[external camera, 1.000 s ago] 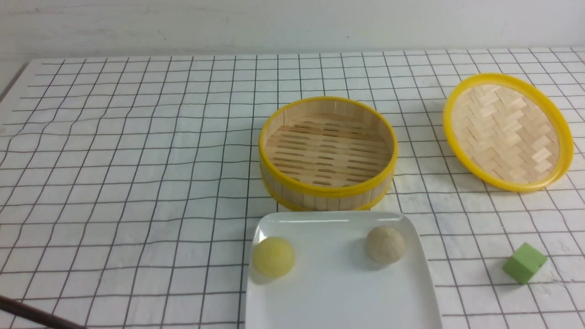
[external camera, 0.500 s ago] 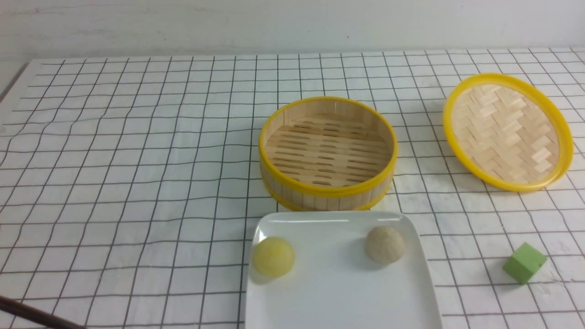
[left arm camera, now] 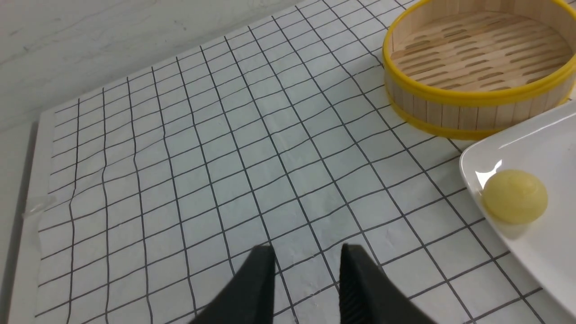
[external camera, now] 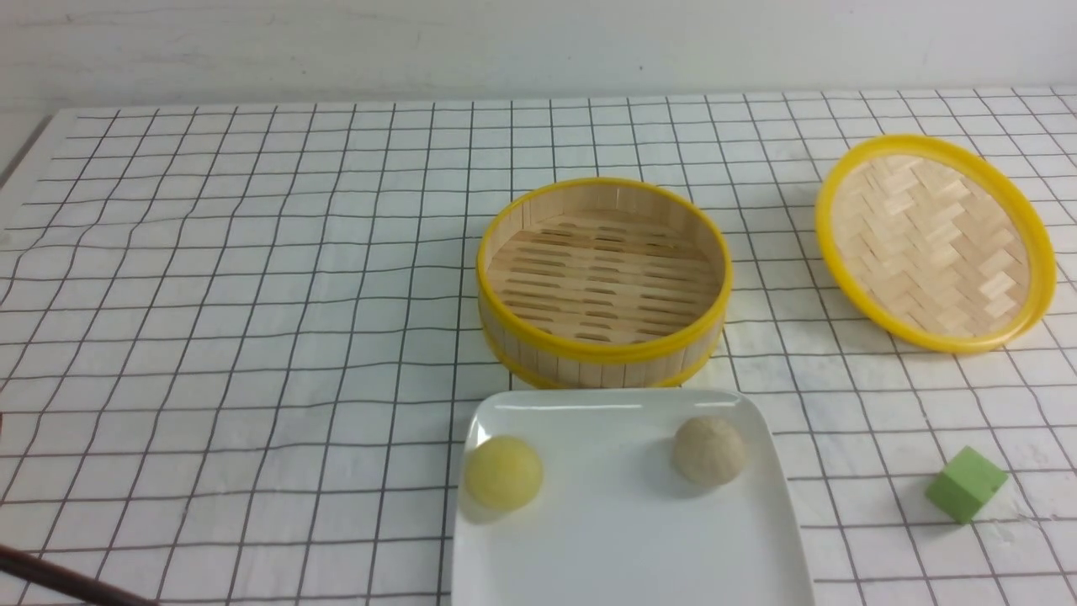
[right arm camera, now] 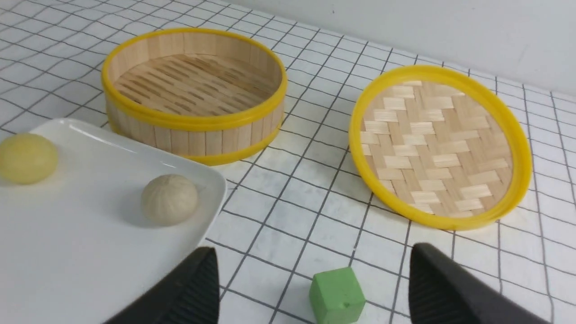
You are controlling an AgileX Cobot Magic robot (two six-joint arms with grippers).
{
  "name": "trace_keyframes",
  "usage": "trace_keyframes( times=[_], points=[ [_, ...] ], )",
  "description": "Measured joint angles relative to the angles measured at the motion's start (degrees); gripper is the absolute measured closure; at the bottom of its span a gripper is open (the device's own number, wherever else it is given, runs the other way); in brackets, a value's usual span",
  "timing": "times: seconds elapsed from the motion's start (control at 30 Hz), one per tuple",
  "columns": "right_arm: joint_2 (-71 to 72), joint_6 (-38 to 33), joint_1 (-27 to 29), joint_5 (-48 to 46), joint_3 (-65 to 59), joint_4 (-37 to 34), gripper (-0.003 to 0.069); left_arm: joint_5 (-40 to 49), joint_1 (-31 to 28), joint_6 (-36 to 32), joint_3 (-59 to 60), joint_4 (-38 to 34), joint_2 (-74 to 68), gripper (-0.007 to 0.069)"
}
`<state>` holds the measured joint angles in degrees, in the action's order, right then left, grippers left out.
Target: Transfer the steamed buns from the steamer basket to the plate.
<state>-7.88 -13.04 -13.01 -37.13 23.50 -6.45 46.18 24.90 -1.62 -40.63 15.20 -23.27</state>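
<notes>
Both steamed buns lie on the white plate [external camera: 623,539]: the pale yellow bun [external camera: 503,473] near its left edge and the beige bun [external camera: 708,450] toward its far right corner. Behind the plate stands the steamer basket [external camera: 602,353], with nothing inside. Neither gripper shows in the front view. My left gripper [left arm camera: 308,254] hangs open over bare cloth, well left of the plate [left arm camera: 549,252] and the yellow bun [left arm camera: 514,196], nothing between its fingers. My right gripper [right arm camera: 312,254] stands wide open, holding nothing, near the plate's right edge with the beige bun [right arm camera: 169,199] beyond one finger.
The shallow woven lid [external camera: 934,244] lies tilted at the back right. A green cube [external camera: 965,484] sits on the cloth right of the plate; in the right wrist view the cube [right arm camera: 336,294] lies on the table between the fingers. A thin dark bar [external camera: 50,581] crosses the lower left corner.
</notes>
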Motion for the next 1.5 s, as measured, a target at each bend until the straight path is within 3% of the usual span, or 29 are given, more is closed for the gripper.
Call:
trace_keyframes(
  times=[1.3,1.4,1.5],
  points=[
    [0.00,0.03,0.00,-0.92,-0.24,1.60,0.0111,-1.67,0.00,0.00,0.00,6.85,0.00,0.0384],
    [0.00,0.03,0.00,-0.92,-0.24,1.60,0.0111,-1.79,0.00,1.62,0.00,6.68,0.00,0.0384],
    [0.00,0.03,0.00,-0.92,-0.24,1.60,0.0111,-1.97,-0.06,8.13,0.46,5.90,0.00,0.0384]
  ],
)
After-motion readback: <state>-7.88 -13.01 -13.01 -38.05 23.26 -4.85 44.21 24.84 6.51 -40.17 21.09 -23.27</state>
